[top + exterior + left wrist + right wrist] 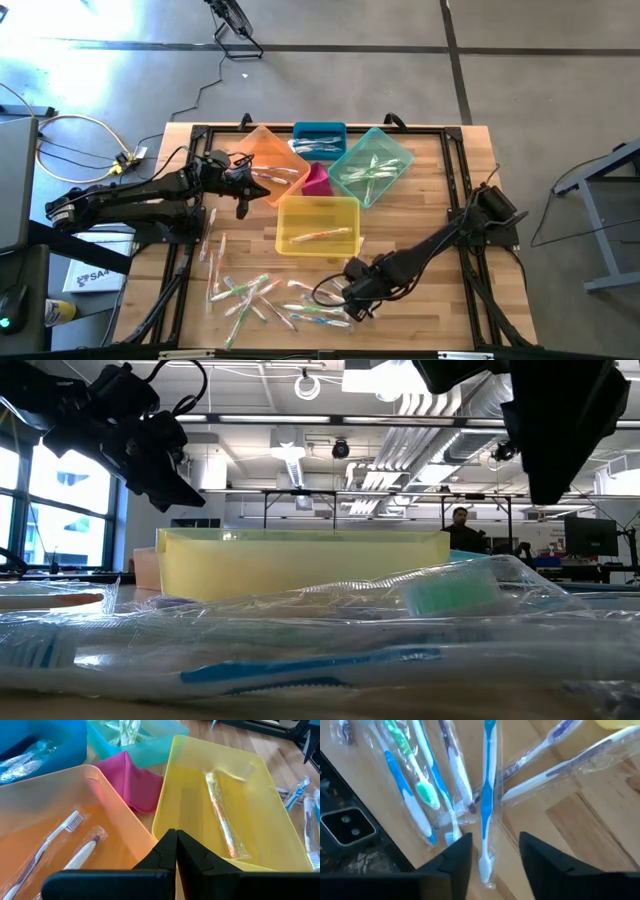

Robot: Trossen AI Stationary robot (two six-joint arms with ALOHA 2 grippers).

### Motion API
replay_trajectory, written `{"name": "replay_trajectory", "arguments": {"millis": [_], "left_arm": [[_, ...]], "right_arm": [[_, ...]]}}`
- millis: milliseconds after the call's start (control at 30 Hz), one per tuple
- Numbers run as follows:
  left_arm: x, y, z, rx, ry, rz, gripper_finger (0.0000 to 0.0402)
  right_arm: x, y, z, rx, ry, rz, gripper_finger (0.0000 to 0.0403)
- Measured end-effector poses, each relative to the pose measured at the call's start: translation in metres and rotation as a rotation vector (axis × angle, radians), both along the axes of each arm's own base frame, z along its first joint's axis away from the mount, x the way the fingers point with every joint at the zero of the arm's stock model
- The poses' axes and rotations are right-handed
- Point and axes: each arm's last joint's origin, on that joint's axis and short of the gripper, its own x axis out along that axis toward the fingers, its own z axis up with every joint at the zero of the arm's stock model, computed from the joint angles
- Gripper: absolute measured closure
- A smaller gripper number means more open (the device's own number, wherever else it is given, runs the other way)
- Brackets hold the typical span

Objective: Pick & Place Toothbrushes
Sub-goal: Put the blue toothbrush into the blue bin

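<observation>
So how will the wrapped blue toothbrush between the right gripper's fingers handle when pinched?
The blue toothbrush looks thin and probably light. Its clear wrapper may slip between the open right gripper fingers. Lying flat on the table, it likely won't roll.

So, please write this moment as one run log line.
left gripper: shut, above orange bin | right gripper: open over blue wrapped toothbrush

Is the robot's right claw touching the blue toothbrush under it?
No. In the right wrist view the right gripper stands open with the blue toothbrush between its fingers, but the fingers are still above the wrapper.
</observation>
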Motion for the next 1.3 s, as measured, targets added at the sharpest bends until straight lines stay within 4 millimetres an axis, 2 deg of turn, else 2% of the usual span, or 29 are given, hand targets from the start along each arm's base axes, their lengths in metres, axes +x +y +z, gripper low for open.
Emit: {"name": "replay_trajectory", "arguments": {"millis": [133,267,600,833,1033,1167,1300], "left_arm": [[0.000,0.000,0.000,0.000,0.000,-0.001,0.0396],[0.000,0.000,0.000,-0.002,0.001,-0.002,0.0396],[-0.001,-0.001,-0.003,-0.015,0.026,-0.002,0.0396],[-0.001,-0.001,-0.003,-0.015,0.026,-0.002,0.0396],[-0.001,-0.001,-0.003,-0.015,0.027,-0.001,0.0396],[-0.001,-0.001,-0.003,-0.015,0.027,0.000,0.0396],[-0.001,-0.001,-0.003,-0.014,0.027,0.000,0.0396]], "right_arm": [[0.000,0.000,0.000,-0.004,-0.002,-0.002,0.0211],[-0.001,0.003,-0.001,-0.012,-0.004,0.005,0.0202],[-0.002,0.028,-0.043,-0.045,0.067,0.059,0.0203],[0.001,0.031,-0.059,-0.069,0.088,0.064,0.0204],[0.003,0.032,-0.065,-0.089,0.079,0.057,0.0204],[0.003,0.032,-0.065,-0.094,0.077,0.056,0.0219],[0.003,0.031,-0.065,-0.105,0.070,0.053,0.0257]]}}
